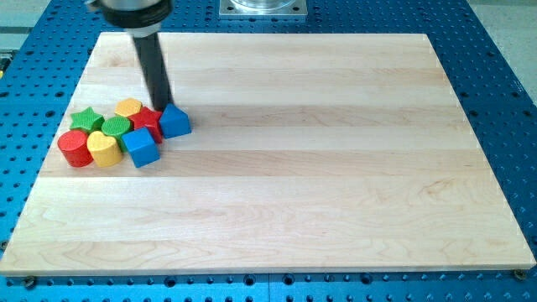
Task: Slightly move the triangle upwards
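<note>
Wooden board (294,168) is seen on a blue perforated table (495,84); a grey metal mount (263,7) is cut off at the view's top. All blocks are clustered at the board's left.

Rod (153,63) comes down from the view's top left. No jaws are fitted, so nothing is held and no opening applies. My tip (167,106) is placed just at the blue triangle's (175,122) upper-left edge, touching or nearly so; contact cannot be confirmed.

Blue triangle is found at the cluster's right end, packed against the red block (148,118), shape unclear. Blue cube (142,147) sits just below-left. Further left: yellow block (128,107), green round block (116,127), green star (83,119), yellow heart-like block (103,149), red cylinder (75,148).

Handling, judged: triangle is taken as light, rigid, not fragile, likely sliding easily on smooth wood. No grasp is possible; it is pushed only. For upward travel, contact is best made at the lower face, centred, else rotation is expected. Tip is currently on the upper-left side. Neighbours may be dragged.

No brands, labels or writing are legible.
</note>
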{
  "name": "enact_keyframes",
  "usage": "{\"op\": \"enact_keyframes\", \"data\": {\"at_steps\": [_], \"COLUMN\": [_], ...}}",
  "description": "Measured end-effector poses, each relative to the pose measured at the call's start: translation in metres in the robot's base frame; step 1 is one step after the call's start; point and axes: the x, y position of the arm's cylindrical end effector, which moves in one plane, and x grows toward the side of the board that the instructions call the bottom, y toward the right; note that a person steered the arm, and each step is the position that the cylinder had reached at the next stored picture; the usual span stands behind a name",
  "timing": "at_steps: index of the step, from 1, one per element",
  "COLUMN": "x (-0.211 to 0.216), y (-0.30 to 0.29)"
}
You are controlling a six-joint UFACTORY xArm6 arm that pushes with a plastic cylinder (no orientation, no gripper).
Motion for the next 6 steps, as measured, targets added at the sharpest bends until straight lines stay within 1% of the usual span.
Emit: {"op": "enact_keyframes", "data": {"at_steps": [1,2,3,4,5,6], "x": [0.029,0.03,0.033,-0.025,0.005,0.086], "y": [0.019,0.05,0.061,0.09,0.153,0.145]}}
